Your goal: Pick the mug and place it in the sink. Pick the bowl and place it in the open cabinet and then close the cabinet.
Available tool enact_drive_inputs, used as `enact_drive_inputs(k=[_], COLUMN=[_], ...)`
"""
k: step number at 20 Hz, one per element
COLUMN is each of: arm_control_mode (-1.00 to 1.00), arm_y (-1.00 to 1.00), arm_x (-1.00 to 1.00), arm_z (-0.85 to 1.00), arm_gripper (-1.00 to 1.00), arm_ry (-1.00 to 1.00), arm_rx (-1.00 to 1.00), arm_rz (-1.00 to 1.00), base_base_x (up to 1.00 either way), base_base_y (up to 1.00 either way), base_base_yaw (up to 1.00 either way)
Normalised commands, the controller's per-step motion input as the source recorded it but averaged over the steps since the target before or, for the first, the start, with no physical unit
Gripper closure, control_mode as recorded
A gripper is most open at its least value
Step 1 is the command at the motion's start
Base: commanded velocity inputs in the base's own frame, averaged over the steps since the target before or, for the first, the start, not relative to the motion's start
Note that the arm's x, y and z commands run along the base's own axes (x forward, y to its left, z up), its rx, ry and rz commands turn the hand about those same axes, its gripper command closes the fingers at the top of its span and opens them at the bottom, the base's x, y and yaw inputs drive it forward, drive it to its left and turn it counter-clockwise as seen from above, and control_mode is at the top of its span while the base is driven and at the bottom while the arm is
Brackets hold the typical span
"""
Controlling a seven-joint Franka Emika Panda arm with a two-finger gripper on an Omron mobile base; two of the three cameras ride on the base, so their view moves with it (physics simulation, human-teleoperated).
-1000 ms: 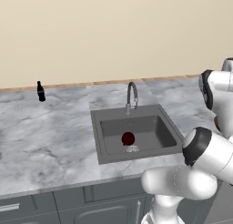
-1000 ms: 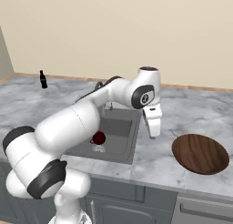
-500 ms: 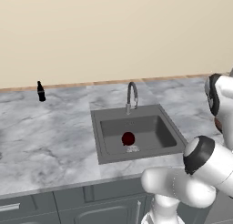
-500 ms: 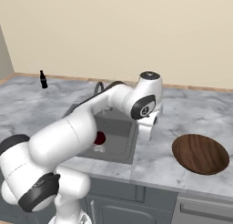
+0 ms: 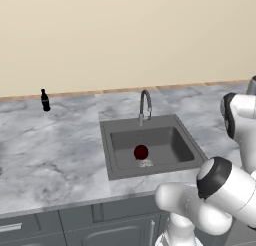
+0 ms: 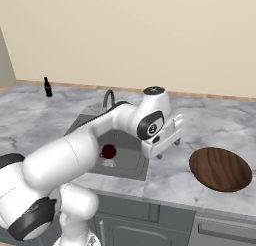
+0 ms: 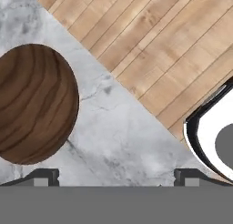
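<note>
1. A small mug (image 5: pixel 141 152) with a dark red inside lies on the floor of the dark grey square recessed sink (image 5: pixel 116 155), near the basin's middle and in front of the curved steel faucet (image 5: pixel 145 106); the right base view shows the same mug (image 6: pixel 108 151) in the sink (image 6: pixel 131 161), in full view beside the white arm.

2. The wide, shallow, dark brown wooden bowl (image 6: pixel 220 168) with ringed grain rests upright on the grey marbled counter (image 6: pixel 200 127), well to the right of the sink and near the counter's front edge.

3. The white arm's two-finger gripper (image 6: pixel 167 151) hangs over the counter between the sink's right rim and the bowl, touching neither; its jaws stand wide apart and hold nothing.

4. In the hand view the gripper (image 7: pixel 117 175) has its dark fingertips (image 7: pixel 44 175) spread to either side, with the bowl (image 7: pixel 34 102) lying off to the left of the gap and bare marbled counter (image 7: pixel 123 132) between the tips.

5. The hand view alone takes in a floor of light wooden planks (image 7: pixel 168 45) beyond the counter's edge.

6. The left base view sets a small black bottle (image 5: pixel 45 100) upright far left of the sink, at the back of the counter (image 5: pixel 55 155) by the wall; the right base view has that bottle (image 6: pixel 48 87) there too.

7. A plain cream wall (image 5: pixel 125 35) rises behind the sink, and dark grey cabinet fronts (image 5: pixel 100 225) run below the counter.
</note>
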Motion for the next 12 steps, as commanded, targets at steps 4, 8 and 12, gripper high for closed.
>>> enact_drive_inputs(k=[4, 8, 12], arm_control_mode=[-1.0, -1.0, -1.0], arm_y=[-0.09, -0.25, -0.35], arm_x=[-0.01, 0.0, 0.0], arm_z=[-0.01, -0.11, -0.17], arm_gripper=[-1.0, -1.0, -1.0], arm_ry=[0.0, 0.0, 0.0], arm_rx=[0.0, 0.01, 0.02], arm_rz=[-0.45, -0.18, -0.02], base_base_x=[0.0, 0.0, 0.0], base_base_y=[0.0, 0.0, 0.0], base_base_yaw=[0.0, 0.0, 0.0])
